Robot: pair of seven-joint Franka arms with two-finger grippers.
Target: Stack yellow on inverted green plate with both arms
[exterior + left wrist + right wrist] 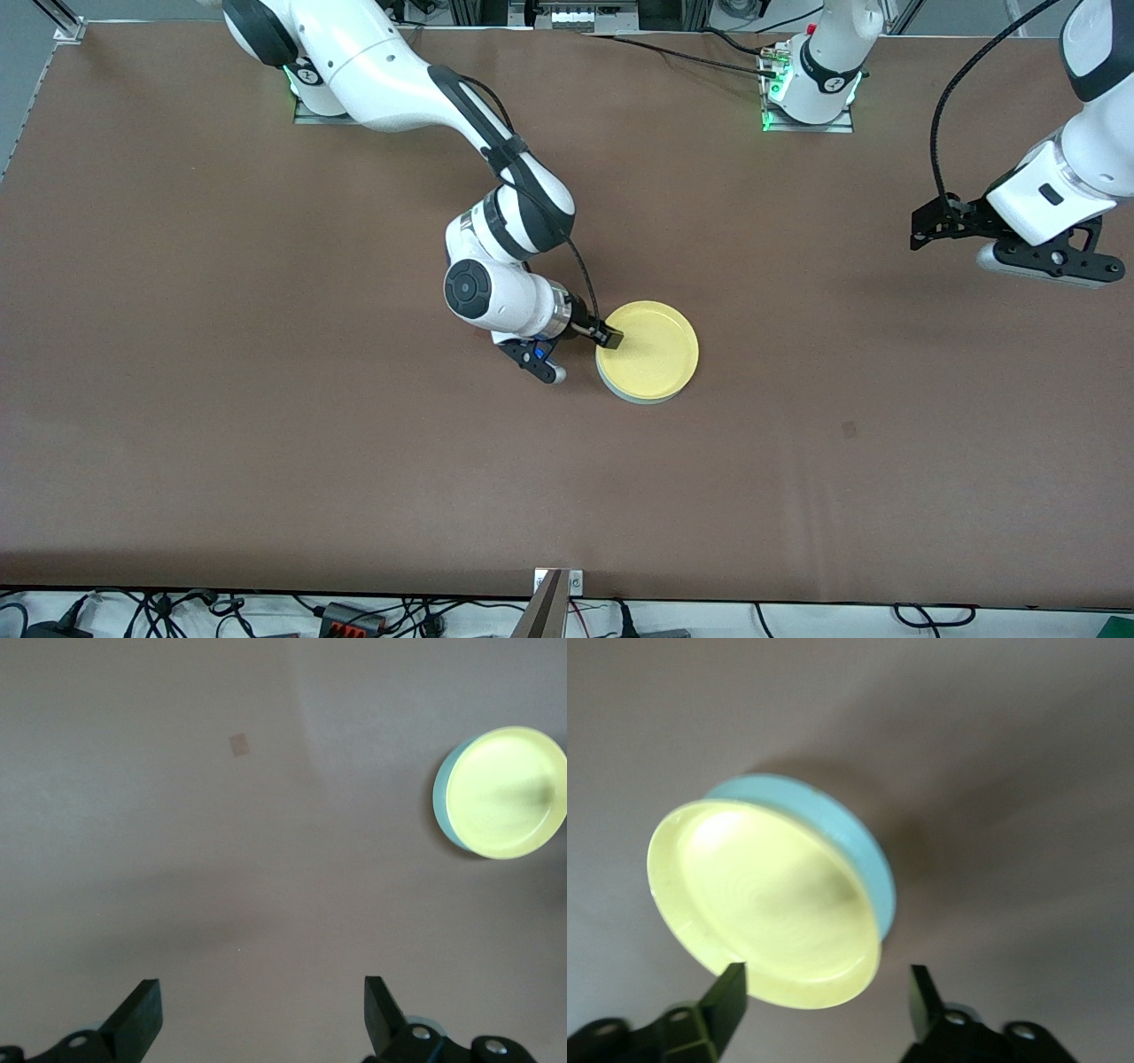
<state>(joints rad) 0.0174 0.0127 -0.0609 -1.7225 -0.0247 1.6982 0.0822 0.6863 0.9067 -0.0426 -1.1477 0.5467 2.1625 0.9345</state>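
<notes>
A: Entry. Where does the round, shallow, pale-yellow plastic plate (649,350) sit?

B: Near the middle of the brown bench (266,399), upright, resting on the round, pale mint-green plastic plate (833,819). The green one is rim-down, so its flat base gives the yellow plate a level seat. In the front view only a thin green edge shows, on the side nearest that camera.

A: And the right hand (586,341)?

B: It sits at the stack's rim on the side toward the right arm's end of the bench. In the right wrist view its fingers (726,997) stand spread, one to each side of the yellow rim and not pinching it. Judgement: the plate has been set down and let go, so the stacking looks done.

A: Is a finger touching the rim?

B: In the front view one fingertip overlaps the yellow rim; actual contact probably cannot be settled from that angle.

A: Left hand (1010,244)?

B: Up over bare bench toward the left arm's end, well apart from the stack, fingers spread and holding nothing. That arm waits; its wrist view takes in the stack from a distance.

A: Counts?

B: One yellow plate, one green plate, two arms, two hands. Also one small dark mark (849,431) on the bench surface.
</notes>
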